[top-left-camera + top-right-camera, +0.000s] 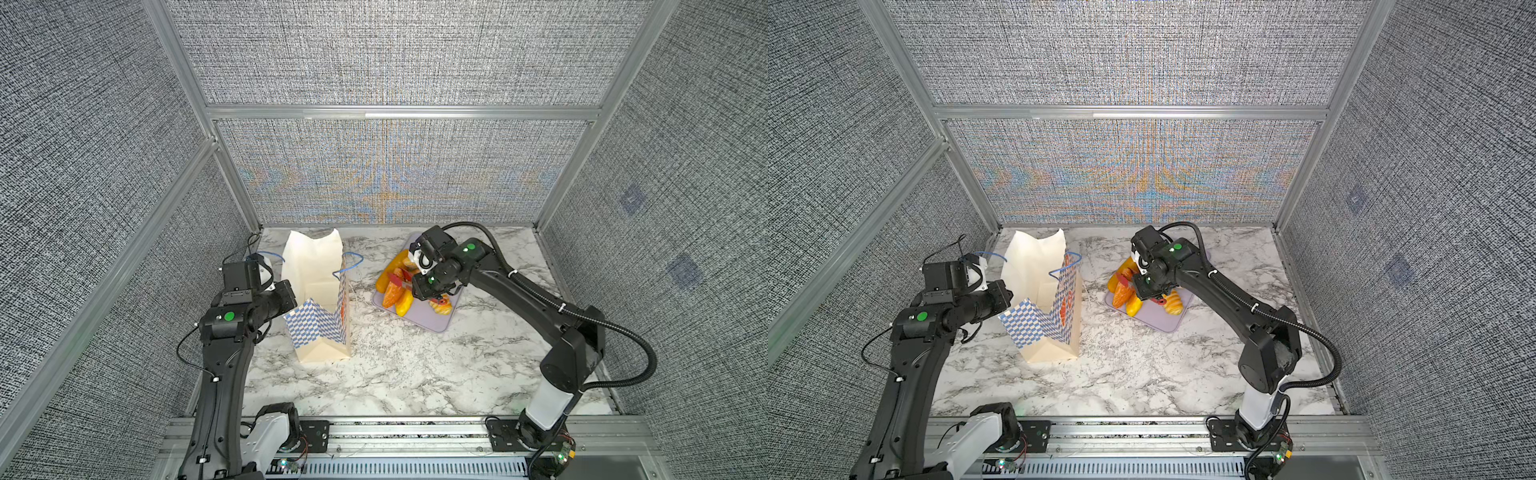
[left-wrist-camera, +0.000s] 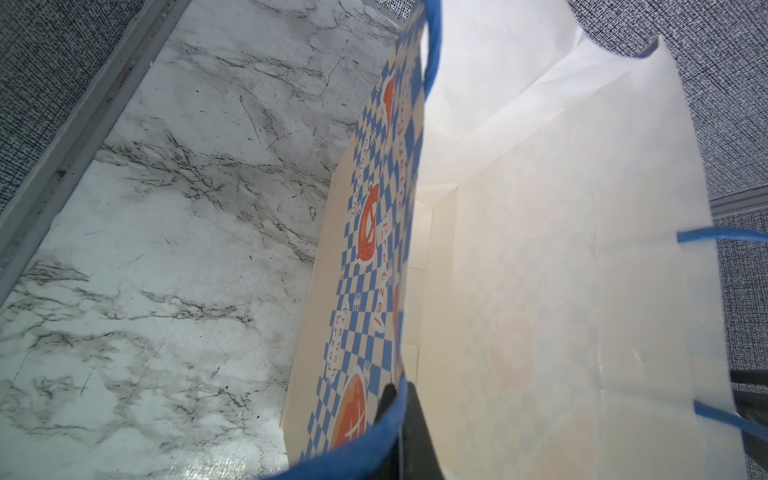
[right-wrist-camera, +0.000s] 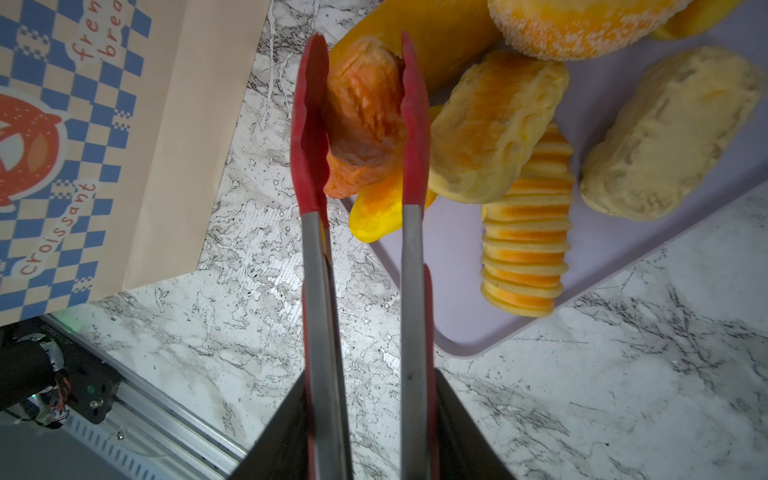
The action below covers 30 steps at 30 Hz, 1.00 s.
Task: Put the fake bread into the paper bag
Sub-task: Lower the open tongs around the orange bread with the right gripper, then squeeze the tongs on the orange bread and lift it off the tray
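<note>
The paper bag (image 1: 320, 328) stands open on the left of the table, in both top views (image 1: 1046, 328). My left gripper (image 2: 399, 401) is shut on its near rim and blue cord handle (image 2: 365, 440). Inside, the bag shows only bare cream paper. Several pieces of fake bread (image 1: 395, 286) lie piled on a lavender tray (image 1: 436, 322). My right gripper (image 3: 370, 386) is shut on red tongs (image 3: 309, 137). The tongs' tips press both sides of an orange-brown loaf (image 3: 361, 112) at the tray's edge. I cannot tell whether it is lifted.
A ridged loaf (image 3: 525, 249), a pale oval bun (image 3: 665, 133), a yellow bun (image 3: 494, 124) and a sugared round bun (image 3: 582, 25) lie on the tray (image 3: 478, 332). The marble table (image 1: 415, 374) is walled by grey panels. A metal rail (image 1: 407, 432) runs along its front.
</note>
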Available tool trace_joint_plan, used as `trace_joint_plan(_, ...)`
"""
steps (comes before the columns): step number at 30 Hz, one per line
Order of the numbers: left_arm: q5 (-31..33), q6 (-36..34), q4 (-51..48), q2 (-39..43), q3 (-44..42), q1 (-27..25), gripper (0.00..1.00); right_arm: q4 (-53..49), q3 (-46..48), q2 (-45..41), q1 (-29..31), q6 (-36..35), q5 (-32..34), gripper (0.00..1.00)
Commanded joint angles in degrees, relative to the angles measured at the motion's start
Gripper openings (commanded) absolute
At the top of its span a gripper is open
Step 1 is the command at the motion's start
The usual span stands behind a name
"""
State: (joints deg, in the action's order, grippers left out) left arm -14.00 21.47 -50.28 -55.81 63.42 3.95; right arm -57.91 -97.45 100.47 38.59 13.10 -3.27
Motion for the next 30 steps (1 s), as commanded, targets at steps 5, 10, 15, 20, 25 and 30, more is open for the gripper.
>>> trace_joint_plan(5, 0.16, 0.06, 0.86, 0.00, 0.04, 0.11, 0.00, 1.15, 0.60, -1.80, -0.01, 0.99, 0.37, 0.40)
trace_joint_plan(10, 0.07, 0.08, 1.05, -0.26, 0.30, 0.09, 0.00, 1.04, 0.86, -2.85, 0.06, 1.14, 0.28, 0.39)
trace_joint_plan(15, -0.06, 0.09, 1.01, -0.35, 0.62, 0.10, 0.00, 1.02, 0.93, -3.69, -0.03, 1.39, 0.19, 0.38)
trace_joint_plan(20, -0.06, 0.04, 0.75, -0.35, 0.84, 0.05, 0.00, 0.71, 0.78, -4.69, -0.04, 1.92, 0.43, 0.38)
trace_joint_plan(25, 0.07, -0.14, 0.45, -0.18, 0.83, 0.07, 0.00, 0.44, 0.59, -6.09, -0.06, 2.27, 1.12, 0.37)
trace_joint_plan(30, 0.36, -0.11, 0.33, 0.24, 1.02, 0.10, 0.00, 0.56, 0.42, -7.94, 0.00, 2.67, 1.33, 0.37)
